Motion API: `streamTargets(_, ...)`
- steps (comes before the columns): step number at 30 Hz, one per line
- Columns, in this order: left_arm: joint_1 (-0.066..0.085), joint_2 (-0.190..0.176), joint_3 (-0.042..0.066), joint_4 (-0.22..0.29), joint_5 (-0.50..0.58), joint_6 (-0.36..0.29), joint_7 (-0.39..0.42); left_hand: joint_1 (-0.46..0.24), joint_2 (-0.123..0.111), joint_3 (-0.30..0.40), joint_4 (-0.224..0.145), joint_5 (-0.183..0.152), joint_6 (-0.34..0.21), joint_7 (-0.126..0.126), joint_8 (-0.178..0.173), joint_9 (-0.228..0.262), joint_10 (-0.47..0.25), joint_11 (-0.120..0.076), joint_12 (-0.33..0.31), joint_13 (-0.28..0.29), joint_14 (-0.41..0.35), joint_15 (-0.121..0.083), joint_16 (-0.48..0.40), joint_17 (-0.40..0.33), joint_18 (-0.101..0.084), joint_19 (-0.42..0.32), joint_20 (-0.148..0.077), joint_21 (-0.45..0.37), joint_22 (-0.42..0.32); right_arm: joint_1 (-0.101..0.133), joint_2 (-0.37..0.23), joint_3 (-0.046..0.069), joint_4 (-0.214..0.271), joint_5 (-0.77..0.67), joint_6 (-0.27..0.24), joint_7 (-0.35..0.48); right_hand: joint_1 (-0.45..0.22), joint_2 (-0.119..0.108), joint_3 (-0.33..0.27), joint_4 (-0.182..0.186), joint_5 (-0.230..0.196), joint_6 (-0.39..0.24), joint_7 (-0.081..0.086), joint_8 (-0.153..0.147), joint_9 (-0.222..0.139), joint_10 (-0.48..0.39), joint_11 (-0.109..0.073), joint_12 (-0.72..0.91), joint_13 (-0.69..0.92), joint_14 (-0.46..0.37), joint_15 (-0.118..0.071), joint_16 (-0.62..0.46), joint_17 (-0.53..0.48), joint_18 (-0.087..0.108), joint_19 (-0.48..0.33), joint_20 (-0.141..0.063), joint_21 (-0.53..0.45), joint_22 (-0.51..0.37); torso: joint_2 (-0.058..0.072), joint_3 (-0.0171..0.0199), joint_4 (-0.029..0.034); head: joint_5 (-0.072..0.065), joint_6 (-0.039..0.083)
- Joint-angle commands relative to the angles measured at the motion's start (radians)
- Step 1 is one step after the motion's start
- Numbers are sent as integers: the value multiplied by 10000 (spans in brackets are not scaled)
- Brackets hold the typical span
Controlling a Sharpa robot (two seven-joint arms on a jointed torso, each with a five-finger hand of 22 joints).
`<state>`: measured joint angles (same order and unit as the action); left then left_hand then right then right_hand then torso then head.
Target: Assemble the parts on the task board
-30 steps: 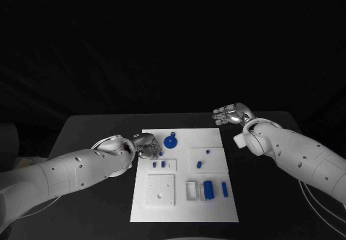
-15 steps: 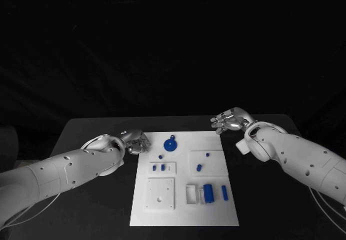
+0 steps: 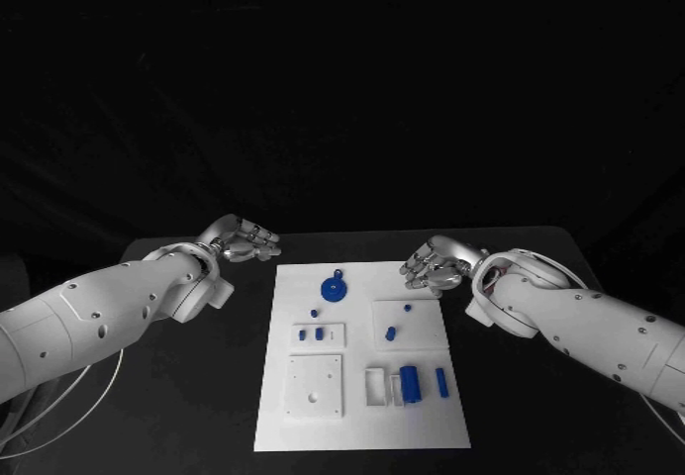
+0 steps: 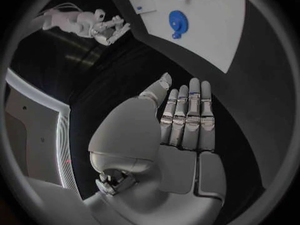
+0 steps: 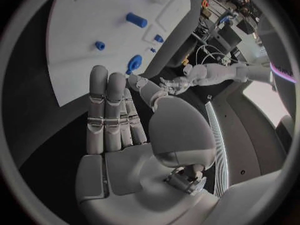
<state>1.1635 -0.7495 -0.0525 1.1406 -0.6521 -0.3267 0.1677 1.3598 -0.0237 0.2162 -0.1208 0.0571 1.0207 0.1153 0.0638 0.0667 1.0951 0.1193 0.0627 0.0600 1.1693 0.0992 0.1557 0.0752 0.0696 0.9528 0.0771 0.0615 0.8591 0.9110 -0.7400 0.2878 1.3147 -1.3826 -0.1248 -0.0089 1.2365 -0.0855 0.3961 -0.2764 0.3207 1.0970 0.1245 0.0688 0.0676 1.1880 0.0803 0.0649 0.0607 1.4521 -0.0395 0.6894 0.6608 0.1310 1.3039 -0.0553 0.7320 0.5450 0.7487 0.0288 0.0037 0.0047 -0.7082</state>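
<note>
The white task board [image 3: 360, 426] lies in the middle of the table. A round blue part [image 3: 333, 289] sits near its far edge, small blue pieces [image 3: 314, 333] rest in the middle blocks, and a blue cylinder [image 3: 411, 382] stands by the white frame on the near right. My left hand [image 3: 245, 240] hovers off the board's far left corner, flat and holding nothing. My right hand [image 3: 433, 263] hangs at the board's far right corner, also holding nothing. In the left wrist view the left hand's fingers [image 4: 187, 117] lie straight; the round blue part [image 4: 177, 21] is beyond them.
The black table [image 3: 171, 396] spreads wide on both sides of the board. The right wrist view shows the task board [image 5: 81, 20] with the blue cylinder [image 5: 136, 20] and the round blue part [image 5: 134, 62], and my left hand [image 5: 181, 82] across from it.
My left hand has lifted away from the board's upper left area and now sits off its far left corner. My right hand has come closer to the board's far right corner.
</note>
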Motion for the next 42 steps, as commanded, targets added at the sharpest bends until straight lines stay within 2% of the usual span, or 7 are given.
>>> streamTargets(1, 81, -112, 12, 340, 1928, 452, 599, -16, -19, -393, 32, 27, -42, 68, 3, -11, -409, 156, 19, -4, 369, 7, -599, 59, 15, 239, 87, -10, -998, -39, -50, -166, 299, -2441, -208, -1137, 45, -139, 132, -17, -481, -34, -20, -59, -5, -111, -16, -64, -13, 24, 119, 84, 73, 91, 17, 38, 59, 121, 15, -12, -5, 25, 5)
streamTargets(6, 134, -192, 24, 642, 2196, 450, 664, 162, 226, -1308, 79, -39, -108, 42, 0, -13, -640, 190, 59, -6, 366, 60, -919, 244, -30, 660, 136, 34, -3565, -65, -39, -489, 490, -3385, -492, -1700, 180, -400, 307, 53, -955, -14, -49, -62, -5, -263, 20, -61, -11, 52, 190, 189, 78, 126, 87, 120, 56, 313, 16, -22, -1, 22, 7)
streamTargets(12, 153, -216, 30, 913, 2505, 450, 921, 57, 148, -1609, 181, -47, -208, 28, -5, -16, -861, 247, 17, -11, -816, 401, -949, -73, -56, 187, 443, 5, -4729, -150, 18, -831, 639, -4311, -748, -2343, 258, -755, 687, 335, -1640, 10, -84, -60, -6, -351, 35, -59, -8, 35, 213, 274, -31, 114, 162, 147, -125, 545, 25, -16, 22, -16, -46)
streamTargets(15, 156, -213, 31, 981, 2565, 437, 1004, 80, 128, -1648, 229, -46, -243, 29, -1, -15, -1052, 254, 46, -13, -1098, 447, -937, -89, 27, 131, 546, 27, -5190, -194, 62, -903, 654, -4522, -828, -2475, 348, -1019, 1024, 643, -1806, 19, -89, -73, -12, -333, 25, -64, -10, 19, 208, 313, -119, 114, 216, 138, -316, 749, 24, -20, 25, -20, -46)
streamTargets(19, 157, -203, 32, 1037, 2629, 440, 1067, 116, 135, -1673, 272, -39, -231, 56, 0, -14, -1055, 302, 48, -12, -1111, 479, -940, -85, 77, 388, 595, 55, -6487, -247, 145, -989, 647, -4682, -936, -2555, 374, -1037, 1043, 648, -1934, 25, -90, -62, -8, -332, 28, -61, -9, 14, 195, 314, -124, 119, 229, 133, -324, 772, 27, -14, 21, -12, -82)
streamTargets(20, 157, -201, 32, 1046, 2638, 449, 1075, 116, 138, -1672, 272, -41, -228, 65, -1, -15, -1054, 307, 51, -13, -1097, 481, -940, -85, 79, 408, 593, 60, -6576, -259, 174, -1009, 642, -4705, -966, -2565, 461, -1161, 1195, 851, -1950, 40, -89, -61, -5, -312, 25, -60, -8, 6, 188, 359, -179, 121, 297, 124, -552, 1107, 27, -14, 21, -12, -82)
streamTargets(42, 158, -156, 33, 996, 2645, 611, 952, 129, 134, -1611, 271, -24, -167, 140, -2, -15, -1117, 487, 64, -13, -1010, 545, -936, -83, 136, 710, 613, 118, -7686, -374, 683, -1371, 61, -4925, -1003, -2721, 342, -1087, 2785, 853, -2277, 532, -123, -54, 10, 281, -105, -61, -8, -57, 128, 705, -111, 159, 183, 61, -452, 2560, 24, -5, 15, -3, -162)
